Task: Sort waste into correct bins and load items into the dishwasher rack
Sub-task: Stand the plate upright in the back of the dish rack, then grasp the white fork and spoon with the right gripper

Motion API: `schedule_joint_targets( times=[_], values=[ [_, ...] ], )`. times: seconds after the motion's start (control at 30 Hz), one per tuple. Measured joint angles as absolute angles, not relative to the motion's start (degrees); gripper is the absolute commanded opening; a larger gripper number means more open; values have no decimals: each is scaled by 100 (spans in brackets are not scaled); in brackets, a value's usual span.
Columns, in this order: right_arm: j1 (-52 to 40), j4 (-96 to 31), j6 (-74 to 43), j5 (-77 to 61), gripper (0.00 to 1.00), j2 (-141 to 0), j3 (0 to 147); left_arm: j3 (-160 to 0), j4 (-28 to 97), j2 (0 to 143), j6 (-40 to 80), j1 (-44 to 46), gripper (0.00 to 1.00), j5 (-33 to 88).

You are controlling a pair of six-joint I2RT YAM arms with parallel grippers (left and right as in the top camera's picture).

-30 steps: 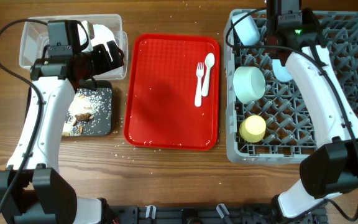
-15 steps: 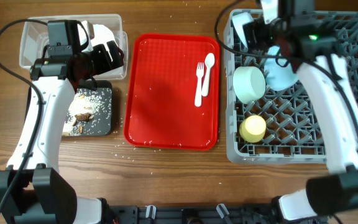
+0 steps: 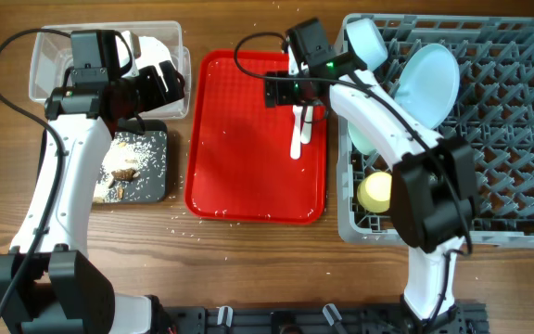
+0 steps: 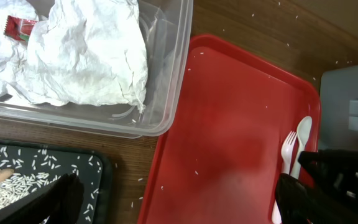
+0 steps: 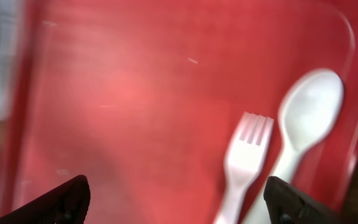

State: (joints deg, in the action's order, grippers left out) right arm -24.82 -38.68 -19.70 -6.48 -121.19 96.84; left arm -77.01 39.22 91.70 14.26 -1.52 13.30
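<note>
My right gripper [image 3: 279,90] [image 5: 176,205] hangs open over the red tray [image 3: 239,139], just left of the white fork [image 5: 244,155] and spoon [image 5: 306,112], holding nothing. The fork's handle [image 3: 296,141] shows below the arm. In the grey dishwasher rack [image 3: 489,148] stand a pale blue plate [image 3: 431,82], a pale blue bowl [image 3: 364,42], a mint bowl [image 3: 363,139] and a yellow cup [image 3: 376,192]. My left gripper [image 3: 165,83] [image 4: 179,205] is open and empty by the clear tub [image 4: 166,93], where the crumpled napkin [image 4: 86,50] lies. The black tray [image 3: 151,181] holds food scraps [image 3: 119,172].
Rice grains are scattered on the wooden table [image 3: 248,250] around the trays and on the red tray [image 4: 229,118]. The right arm's link [image 3: 387,121] crosses the rack's left edge. Its dark gripper [image 4: 347,180] shows at the right of the left wrist view.
The right arm let go of the pale blue plate, now standing in the rack, and swung left over the red tray with its jaws open. The left arm has not moved.
</note>
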Motion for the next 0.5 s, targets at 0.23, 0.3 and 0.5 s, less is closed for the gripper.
schedule_joint_targets(
  times=[0.23,0.3,0.5],
  values=[
    [-2429,-4005,-1968,-154,80,-12578,9684,-7701,3924,9170,1428,-152,100,1330],
    [-2429,-4018,-1964,-102,75,-12805,9684,-7701,3922,9170,1428,-152,100,1330],
    [-2427,-4064,-1927,32,30,-12890,9690,-7701,3922,9170,1426,-152,100,1330]
  ],
)
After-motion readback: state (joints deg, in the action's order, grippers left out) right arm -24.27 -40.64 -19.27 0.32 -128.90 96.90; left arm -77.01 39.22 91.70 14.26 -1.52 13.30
